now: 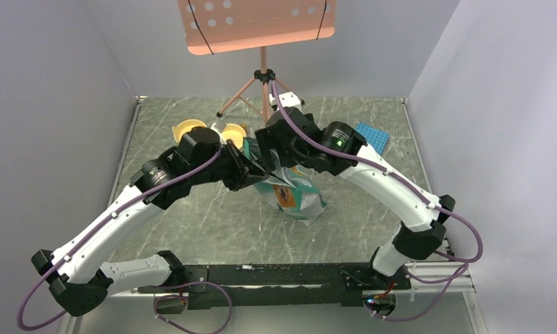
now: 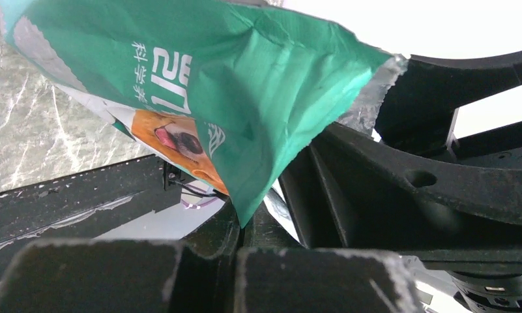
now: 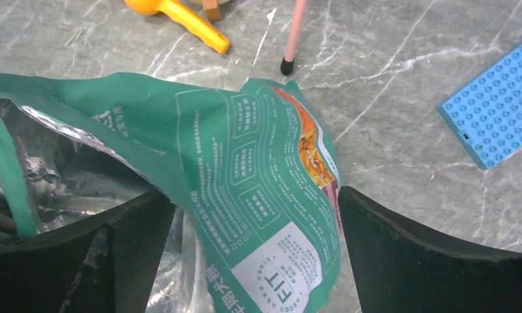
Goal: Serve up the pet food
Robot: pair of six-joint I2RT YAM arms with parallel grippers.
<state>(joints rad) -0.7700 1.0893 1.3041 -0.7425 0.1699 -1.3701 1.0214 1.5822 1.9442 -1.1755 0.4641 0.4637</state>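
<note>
The teal-green bag with a dog picture [image 1: 294, 195] hangs between both arms above the middle of the table. My left gripper [image 2: 248, 225] is shut on a corner of the bag's edge [image 2: 245, 98]; it shows in the top view [image 1: 251, 174]. My right gripper [image 3: 251, 195] is open, its jaws wide apart on either side of the bag's back panel [image 3: 245, 163], at the bag's top in the top view [image 1: 279, 163]. The bag's mouth gapes and shows silver lining [image 3: 56, 169]. No pet food shows; it is hidden or out of view.
A yellow scoop [image 1: 235, 131] and a yellow bowl [image 1: 190, 129] lie behind the left arm; the scoop's handle shows in the right wrist view [image 3: 186, 18]. A blue studded plate [image 1: 371, 137] lies at the back right. A pink stand's legs [image 1: 261, 90] rest on the far table.
</note>
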